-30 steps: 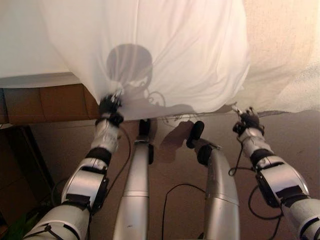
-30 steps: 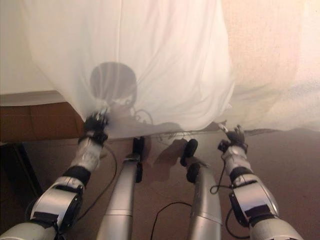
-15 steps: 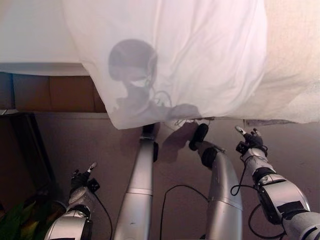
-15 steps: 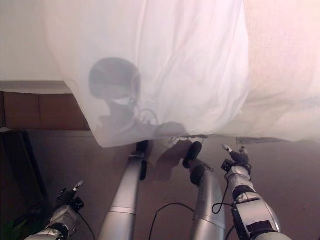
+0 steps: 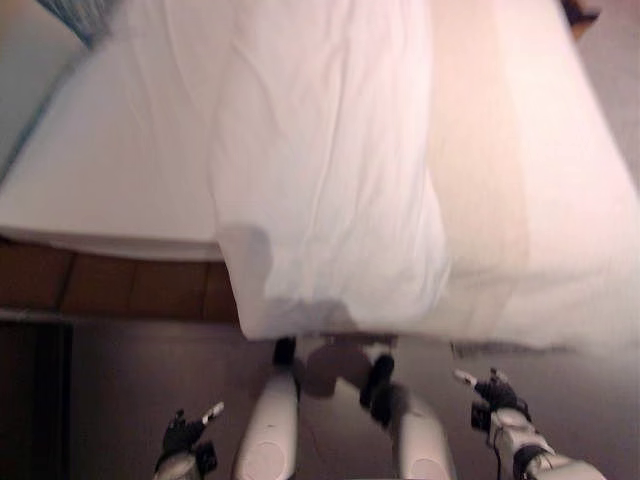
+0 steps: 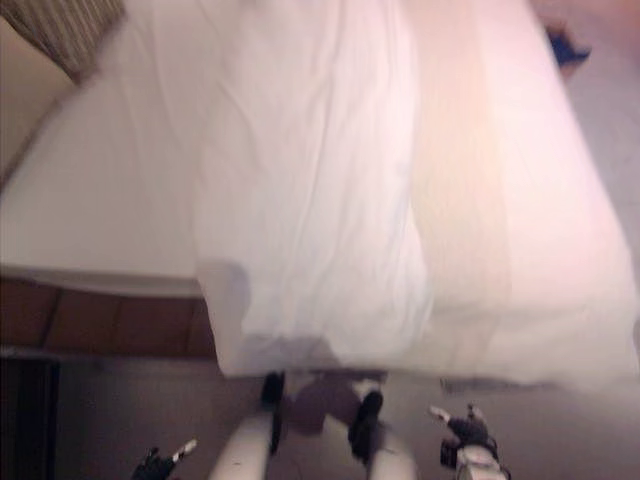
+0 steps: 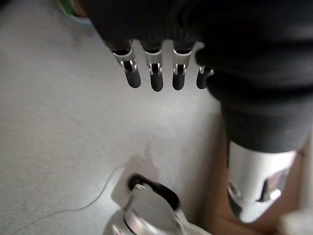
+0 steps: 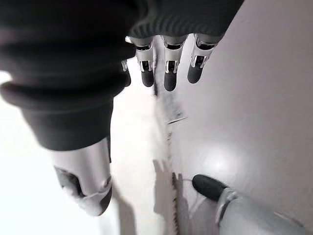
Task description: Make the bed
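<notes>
White sheet — bunched mid-frame, mattress bare upper left; unfinished. Left hand, right hand — fingers straight, empty.

- Left hand: a dark ribbed cover is wrapping the back and the wrist.
- Left fingers: silver segments with slotted metal links are ending in dark, rounded tips.
- Left thumb: a smooth silver shell is carrying a dark inset panel near its end.
- Right hand: the same dark cover is bulging in thick rings at the wrist.
- Right fingers: short silver links are showing above dark tips.
- Right thumb: a silver casing is showing a dark recess and a dark tip.
- Right forearm: a silver-grey shell is showing below the dark wrist.
</notes>
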Tool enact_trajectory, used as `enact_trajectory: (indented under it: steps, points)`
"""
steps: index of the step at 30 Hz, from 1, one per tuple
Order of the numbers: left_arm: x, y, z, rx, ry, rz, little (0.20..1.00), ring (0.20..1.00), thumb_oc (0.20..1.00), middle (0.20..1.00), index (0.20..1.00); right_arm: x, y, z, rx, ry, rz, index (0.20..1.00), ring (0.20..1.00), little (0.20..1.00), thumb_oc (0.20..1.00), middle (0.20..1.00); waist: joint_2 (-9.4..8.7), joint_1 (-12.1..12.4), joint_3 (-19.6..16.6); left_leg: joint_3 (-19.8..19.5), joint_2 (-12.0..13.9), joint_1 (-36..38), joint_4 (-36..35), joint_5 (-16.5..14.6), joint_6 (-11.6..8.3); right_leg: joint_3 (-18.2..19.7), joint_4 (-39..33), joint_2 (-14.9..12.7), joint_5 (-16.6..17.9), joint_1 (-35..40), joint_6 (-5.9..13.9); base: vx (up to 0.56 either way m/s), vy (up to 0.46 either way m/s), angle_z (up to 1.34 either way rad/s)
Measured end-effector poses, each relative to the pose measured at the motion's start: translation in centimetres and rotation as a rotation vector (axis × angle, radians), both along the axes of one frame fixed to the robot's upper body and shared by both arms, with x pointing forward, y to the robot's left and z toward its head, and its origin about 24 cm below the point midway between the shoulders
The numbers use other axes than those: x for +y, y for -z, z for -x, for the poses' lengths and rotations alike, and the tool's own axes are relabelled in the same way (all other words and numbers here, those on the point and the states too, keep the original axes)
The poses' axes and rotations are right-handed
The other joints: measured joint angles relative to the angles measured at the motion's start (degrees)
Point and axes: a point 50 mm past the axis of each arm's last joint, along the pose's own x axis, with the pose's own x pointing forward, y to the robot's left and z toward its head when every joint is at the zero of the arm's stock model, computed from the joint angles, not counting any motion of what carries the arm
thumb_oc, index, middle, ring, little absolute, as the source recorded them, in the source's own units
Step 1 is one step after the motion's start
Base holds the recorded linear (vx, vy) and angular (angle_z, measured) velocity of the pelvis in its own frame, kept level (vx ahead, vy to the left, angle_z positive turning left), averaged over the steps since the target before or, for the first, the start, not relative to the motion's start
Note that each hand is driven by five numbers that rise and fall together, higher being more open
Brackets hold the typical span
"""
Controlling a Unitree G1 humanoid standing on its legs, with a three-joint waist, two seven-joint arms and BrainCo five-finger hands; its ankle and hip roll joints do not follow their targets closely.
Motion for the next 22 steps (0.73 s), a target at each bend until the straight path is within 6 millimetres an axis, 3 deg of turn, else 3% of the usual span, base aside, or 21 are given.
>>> enact_trajectory:
  steps: [1,3,5,6,8,15,22]
  points:
    - [-0.1,0.4,1.4,0.041,0.045,-0.008,1.0,1.0,1.0,1.0,1.0,0.3,0.7,1.7,0.045,-0.007,-0.012,1.0,1.0,1.0,1.0,1.0,0.43,0.07,-4.61,-0.19,0.05,1.19,-1.41,-0.81,-0.09,-0.08,-1.78,0.2,-0.55,1.28,0.54,0.07,-0.03,0.08]
    - [-0.6,0.8,2.6,0.088,0.108,-0.011,1.0,1.0,1.0,1.0,1.0,0.1,1.2,3.0,0.073,0.035,-0.028,1.0,1.0,1.0,1.0,1.0,0.72,0.52,-9.14,-0.02,0.2,2.78,-3.71,-0.09,-0.01,-0.68,-4.04,0.63,0.02,2.85,0.69,0.08,-0.058,0.06]
    - [-0.9,0.9,2.8,0.121,0.204,-0.039,1.0,1.0,1.0,1.0,1.0,0.2,1.7,4.4,0.134,0.02,-0.026,1.0,1.0,1.0,1.0,1.0,0.94,0.8,-11.44,-0.29,0.53,6.33,-7.5,1.22,-0.26,-1.82,-8.51,1.78,1.64,7.25,0.85,0.06,-0.042,0.1]
    - [-1.3,1.1,3.3,0.142,0.258,-0.049,1.0,1.0,1.0,1.0,1.0,0.0,2.0,5.5,0.172,0.014,-0.019,1.0,1.0,1.0,1.0,1.0,0.99,0.82,-14.62,-0.39,0.68,6.76,-8.44,1.15,-0.33,-2.06,-9.47,1.94,1.48,7.34,0.97,0.04,-0.027,0.07]
    - [-1.3,1.2,4.1,0.171,0.299,-0.059,1.0,1.0,1.0,1.0,1.0,0.2,2.2,6.0,0.201,-0.013,-0.013,1.0,1.0,1.0,1.0,1.0,1.34,0.92,-17.73,-0.39,0.97,8.13,-9.84,1.36,-0.43,-2.34,-11.67,2.79,2.04,9.46,1.06,0.01,-0.015,0.02]
    - [-1.4,1.4,4.8,0.199,0.332,-0.074,1.0,1.0,1.0,1.0,1.0,0.4,2.5,7.3,0.26,-0.038,-0.01,1.0,1.0,1.0,1.0,1.0,1.93,1.24,-22.55,-0.62,1.4,9.84,-11.64,1.41,-0.94,-2.9,-14.97,3.86,2.77,12.29,1.12,0.01,0.0,0.02]
    - [-1.3,1.6,5.9,0.239,0.324,-0.07,1.0,1.0,1.0,1.0,1.0,0.4,2.6,7.6,0.279,-0.033,-0.012,1.0,1.0,1.0,1.0,1.0,1.48,2.47,-23.59,-0.85,1.37,10.69,-12.05,1.41,-0.94,-3.07,-15.03,3.86,2.63,12.98,1.32,0.02,-0.004,0.01]
